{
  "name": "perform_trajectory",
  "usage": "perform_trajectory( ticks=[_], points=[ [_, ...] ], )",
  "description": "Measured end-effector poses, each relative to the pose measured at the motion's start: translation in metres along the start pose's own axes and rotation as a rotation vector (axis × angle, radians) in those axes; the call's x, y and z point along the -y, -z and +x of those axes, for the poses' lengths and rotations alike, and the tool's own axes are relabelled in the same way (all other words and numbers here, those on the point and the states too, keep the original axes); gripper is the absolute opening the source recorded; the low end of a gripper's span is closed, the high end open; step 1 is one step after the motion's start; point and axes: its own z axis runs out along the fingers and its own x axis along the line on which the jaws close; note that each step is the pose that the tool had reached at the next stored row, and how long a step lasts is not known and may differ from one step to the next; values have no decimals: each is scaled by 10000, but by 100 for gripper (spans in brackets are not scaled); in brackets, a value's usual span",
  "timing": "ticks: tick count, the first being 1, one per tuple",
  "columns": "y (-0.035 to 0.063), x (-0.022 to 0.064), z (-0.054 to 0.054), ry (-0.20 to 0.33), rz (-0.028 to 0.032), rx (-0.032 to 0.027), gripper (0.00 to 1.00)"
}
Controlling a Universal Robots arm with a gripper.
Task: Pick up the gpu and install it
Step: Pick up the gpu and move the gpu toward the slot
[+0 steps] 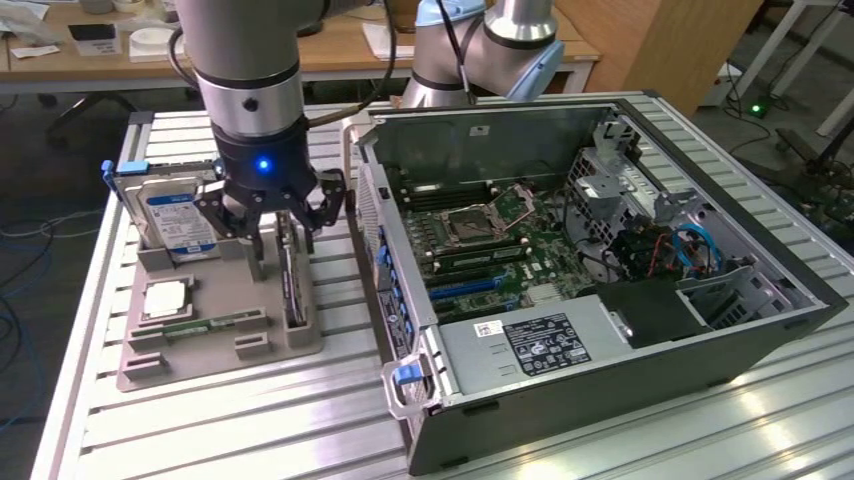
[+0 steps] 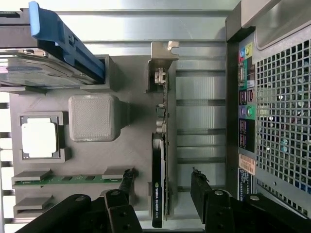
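Here, one gripper [image 1: 274, 232] hangs wide open and holds nothing, a finger on either side of the one gpu [image 2: 160, 145] without touching it; that card stands on edge in a grey tray [image 1: 200, 352], with one hard drive [image 1: 174, 215], one processor [image 1: 167, 297] and one memory stick [image 1: 214, 322]; the fingers hide the card's upper end in the exterior view.

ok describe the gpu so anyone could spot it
Beside the open pc case, on the exterior view's left, sits a grey tray. The gpu stands on edge in its slot nearest the case: a thin black card, unlike the blue-labelled drive or flat memory stick.
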Motion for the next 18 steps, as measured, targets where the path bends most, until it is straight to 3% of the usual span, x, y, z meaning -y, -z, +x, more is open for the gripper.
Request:
perform_trajectory(
  ticks=[9, 12, 18],
  points=[
    [-47, 5, 0, 0, 5, -2, 59],
    [-51, 6, -2, 3, 50, 0, 59],
    [-61, 5, -2, 1, 78, 1, 59]
  ],
)
